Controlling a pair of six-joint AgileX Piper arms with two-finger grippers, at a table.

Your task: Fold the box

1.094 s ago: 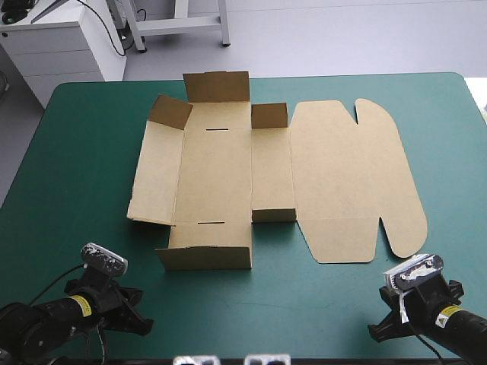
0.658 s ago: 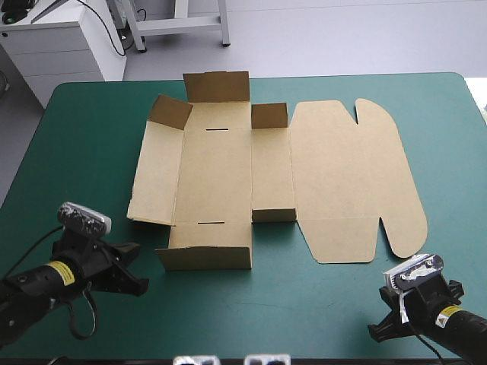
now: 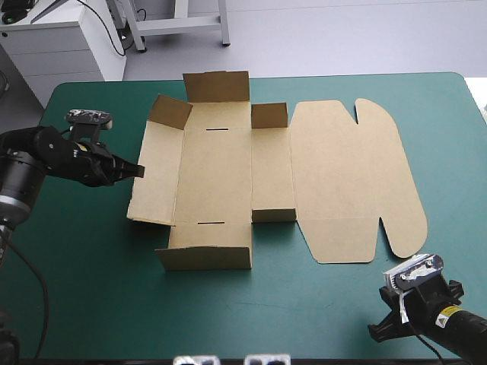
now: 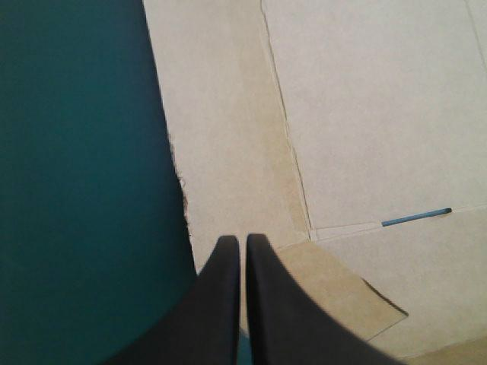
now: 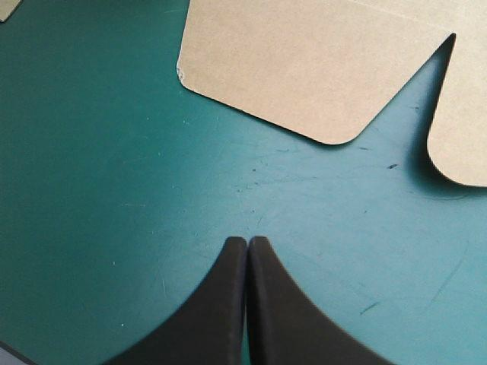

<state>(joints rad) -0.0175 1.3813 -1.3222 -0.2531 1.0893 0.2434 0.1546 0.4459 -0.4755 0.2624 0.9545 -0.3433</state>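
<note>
1. Brown board, cut and creased, is what you are handling. The box (image 3: 228,175) lies opened out in the middle of the teal-green surface (image 3: 304,312), with its base and side panels to the left and its lid (image 3: 350,175) flat to the right.
2. A few parts stand up. These are the far flap (image 3: 217,86), the small corner tabs, and the near flap (image 3: 205,257). Everything else lies flat or nearly so.
3. Expect the sheet to be light. It should be stiff across each panel and bend only along the creases. On the smooth cover it will likely slide if you push it from one side alone, and a hard pinch could crush or tear its thin edges.
4. The left jaws are closed tip to tip and grip nothing. They sit at the free left edge of the left side panel (image 3: 156,179), toward its far end. In the left wrist view they are just beside the corner tab (image 4: 335,293). They do not touch the board.
5. The right jaws are also closed and empty. They are at the near right corner of the surface, over bare cover and well apart from the lid's rounded near corner (image 5: 304,76).
6. Take the left side panel by its free long edge, about midway along. A shadow under its near end suggests room to slip beneath. Turn the panel about its crease rather than dragging it, and steady the base with the other arm.
</note>
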